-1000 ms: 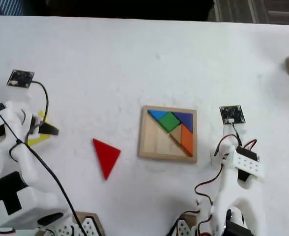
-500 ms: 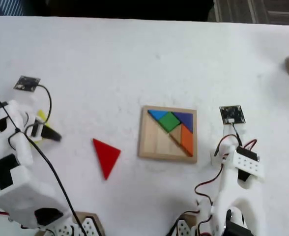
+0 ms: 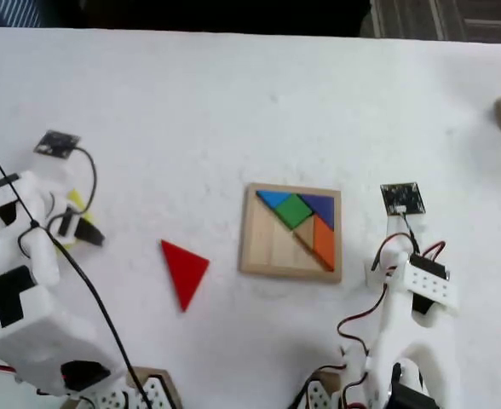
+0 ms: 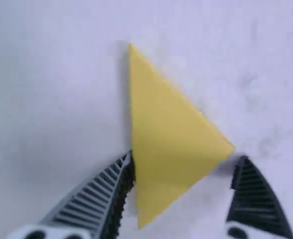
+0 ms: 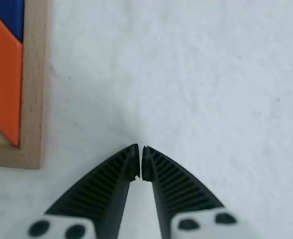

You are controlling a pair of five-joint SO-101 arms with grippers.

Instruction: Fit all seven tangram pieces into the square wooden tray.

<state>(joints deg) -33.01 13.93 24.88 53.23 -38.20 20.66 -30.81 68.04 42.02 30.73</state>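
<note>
A white tabletop (image 3: 233, 102) seen from above, with two robot arms at its near edge. The square wooden tray (image 3: 250, 247) lies a little right of centre. Its upper right half holds a light blue triangle (image 3: 273, 198), a green square (image 3: 295, 210), a dark blue triangle (image 3: 319, 204) and an orange piece (image 3: 324, 240), packed edge to edge. The lower left half of the tray shows plain wood.

A red triangle (image 3: 185, 271) lies flat on the tabletop, left of the tray and apart from it, roughly midway between the tray and the left arm.

Far to the left, well apart from the tray, a yellow triangle (image 4: 171, 139) lies flat on the tabletop. The left hand (image 4: 185, 160) is spread wide around it, one finger on each side. The grey finger (image 4: 106, 199) sits against one straight edge and the black finger (image 4: 251, 194) is just beside the opposite corner. It is not clear whether the piece is gripped.

The right hand (image 5: 140, 162) is just right of the tray, low over bare tabletop. Its two black fingers are pressed almost together, with nothing between them. The tray's rim, with the orange piece inside it, lies off to its side, not touching.
</note>
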